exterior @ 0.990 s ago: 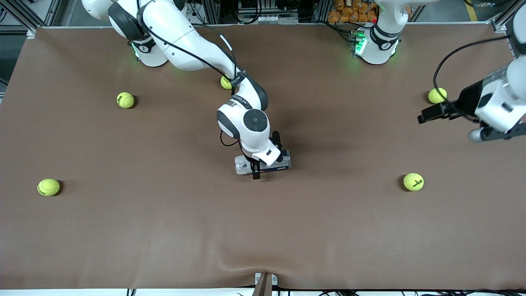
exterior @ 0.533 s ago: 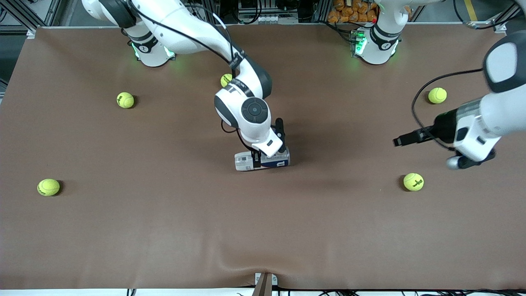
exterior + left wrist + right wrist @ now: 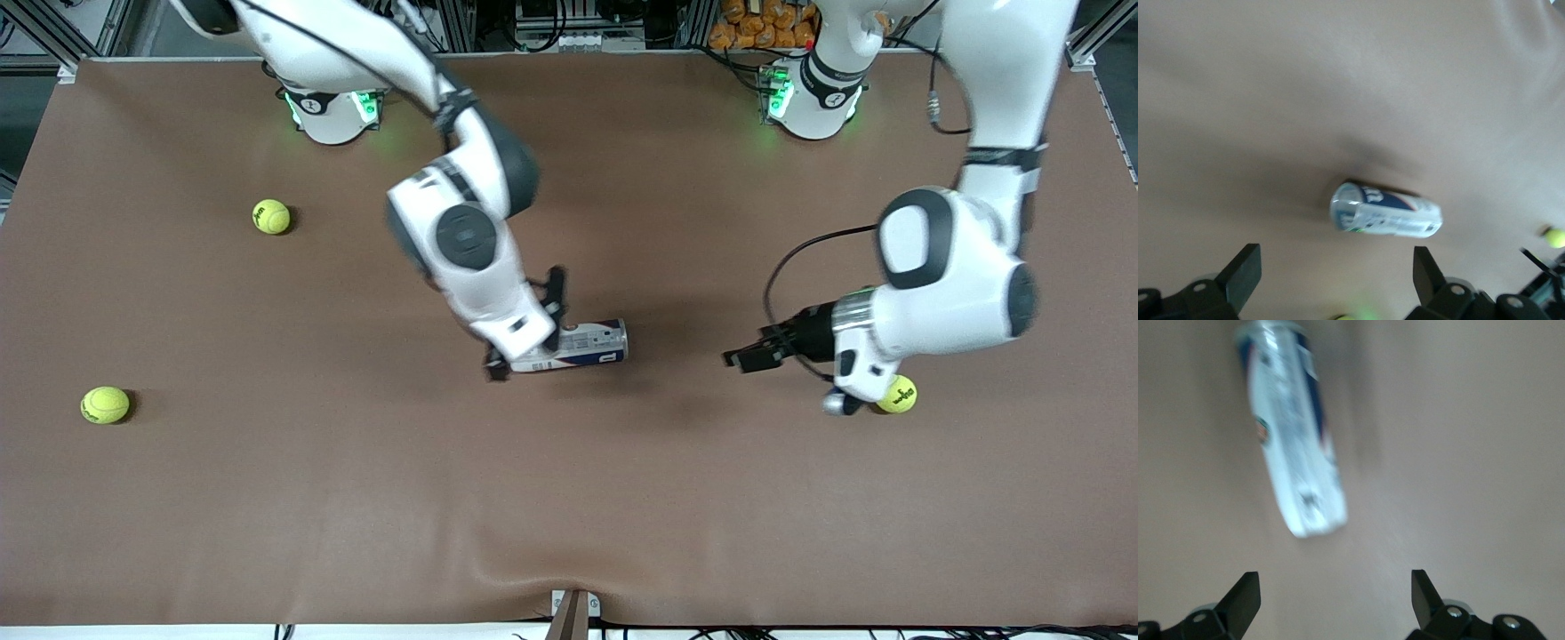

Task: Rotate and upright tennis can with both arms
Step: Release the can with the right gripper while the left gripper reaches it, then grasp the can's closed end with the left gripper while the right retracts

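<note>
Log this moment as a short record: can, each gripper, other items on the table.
tennis can: lying on its side on the table, not gripped
right gripper: open, over the can's end toward the right arm's side
left gripper: open, over bare table toward the left arm's end, apart from the can
tennis balls: three in view

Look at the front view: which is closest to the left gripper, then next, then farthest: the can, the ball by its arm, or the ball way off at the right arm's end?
From the left gripper:
1. Tennis ball beside its wrist.
2. Tennis can, lying mid-table.
3. Tennis ball, at the right arm's end.
</note>
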`<state>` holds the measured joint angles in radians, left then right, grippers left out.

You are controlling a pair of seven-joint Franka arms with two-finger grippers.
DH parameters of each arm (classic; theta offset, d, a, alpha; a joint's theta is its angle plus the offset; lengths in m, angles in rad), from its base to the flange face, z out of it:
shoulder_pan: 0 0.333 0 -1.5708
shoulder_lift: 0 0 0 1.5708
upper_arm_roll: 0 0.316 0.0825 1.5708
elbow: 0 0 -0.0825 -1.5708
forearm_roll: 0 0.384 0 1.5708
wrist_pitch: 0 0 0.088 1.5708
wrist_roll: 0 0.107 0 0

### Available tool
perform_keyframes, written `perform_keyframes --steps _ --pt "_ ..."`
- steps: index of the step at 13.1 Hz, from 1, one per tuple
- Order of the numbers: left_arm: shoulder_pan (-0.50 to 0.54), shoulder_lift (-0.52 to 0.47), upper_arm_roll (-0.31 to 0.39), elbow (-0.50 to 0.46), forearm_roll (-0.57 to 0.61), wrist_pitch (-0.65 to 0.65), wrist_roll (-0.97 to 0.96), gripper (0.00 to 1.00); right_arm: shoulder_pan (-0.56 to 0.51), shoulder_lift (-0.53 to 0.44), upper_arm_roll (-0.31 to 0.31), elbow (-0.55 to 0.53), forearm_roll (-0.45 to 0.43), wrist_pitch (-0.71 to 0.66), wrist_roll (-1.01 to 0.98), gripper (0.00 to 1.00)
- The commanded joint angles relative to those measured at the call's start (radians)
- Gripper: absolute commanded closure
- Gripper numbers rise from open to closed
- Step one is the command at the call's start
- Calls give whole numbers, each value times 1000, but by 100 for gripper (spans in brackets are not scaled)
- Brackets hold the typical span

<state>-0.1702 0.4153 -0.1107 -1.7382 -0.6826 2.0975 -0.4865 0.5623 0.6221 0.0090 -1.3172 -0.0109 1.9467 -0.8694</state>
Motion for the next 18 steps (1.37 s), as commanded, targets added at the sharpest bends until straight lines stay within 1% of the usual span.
perform_keyframes --steps 1,3,5,7,9,11,14,16,18 --pt "-52 55 2 -26 -102 90 9 0 -105 -68 16 -30 20 -44 -8 0" --pt "-63 112 -6 -30 -202 99 119 0 -178 -90 14 -33 22 -69 -6 0" --pt "-80 129 -7 -58 -308 117 231 0 -255 -110 11 -37 20 -92 6 0" --pt "-100 132 -7 -95 -417 179 342 0 -332 -136 8 -48 17 -117 17 0" --pt "-103 141 -9 -125 -562 182 493 0 -401 -179 8 -86 15 -118 90 0" --pt "-103 157 -10 -149 -667 180 632 0 -423 -260 8 -161 9 -118 218 0" --pt "-104 194 -12 -149 -745 174 758 0 -469 -372 5 -276 5 -118 383 0" --pt "-104 212 -14 -141 -759 151 764 0 -493 -438 5 -336 5 -136 484 0" --pt "-95 229 -15 -135 -767 119 764 0 -492 -498 6 -387 5 -167 629 0"
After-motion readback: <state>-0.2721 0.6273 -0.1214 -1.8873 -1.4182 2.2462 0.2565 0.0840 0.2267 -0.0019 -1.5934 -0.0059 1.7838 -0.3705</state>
